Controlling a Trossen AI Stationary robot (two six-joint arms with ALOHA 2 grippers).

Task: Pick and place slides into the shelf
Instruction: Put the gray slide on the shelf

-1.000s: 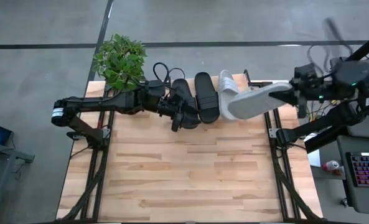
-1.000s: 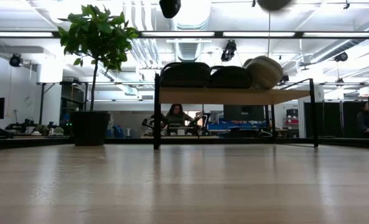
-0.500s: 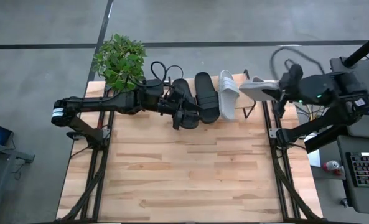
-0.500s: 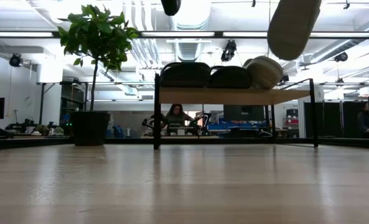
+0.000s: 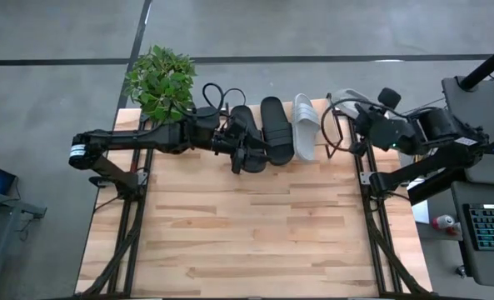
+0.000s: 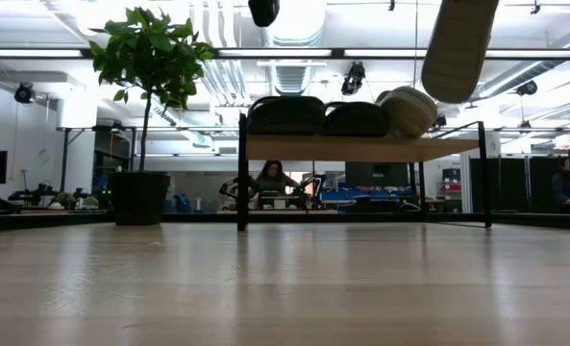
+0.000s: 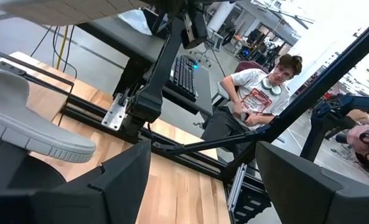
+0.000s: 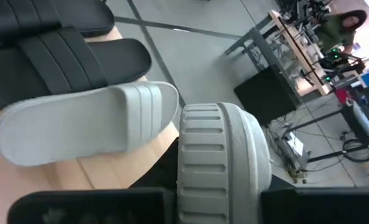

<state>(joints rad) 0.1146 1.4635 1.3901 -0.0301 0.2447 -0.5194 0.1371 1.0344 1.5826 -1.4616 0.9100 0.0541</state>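
We are carrying the last pale grey slide in the right gripper, clenched on the sandal, and over the past second we have been turning and lowering it at the shelf's right end. A second ago it was lying across the shelf's right end, almost touching the pale slide already placed; now it is raised over that same end, beside the placed slide, partly hidden under the right gripper in the high view. In the low view it is hanging high, above and to the right of the shelf top, standing close to upright rather than flat.

Three slides are sitting on the shelf: two black slides side by side and one pale grey slide to their right. None of them has shifted in that time.

The left gripper is still resting by the black pair at the shelf's left part, its fingers spread apart and holding nothing.

We judge that this turn is part of the approach: the free slot is at the shelf's right end, beside the pale slide, and the carried sandal is needing a flatter, better-aligned entry before we let go.
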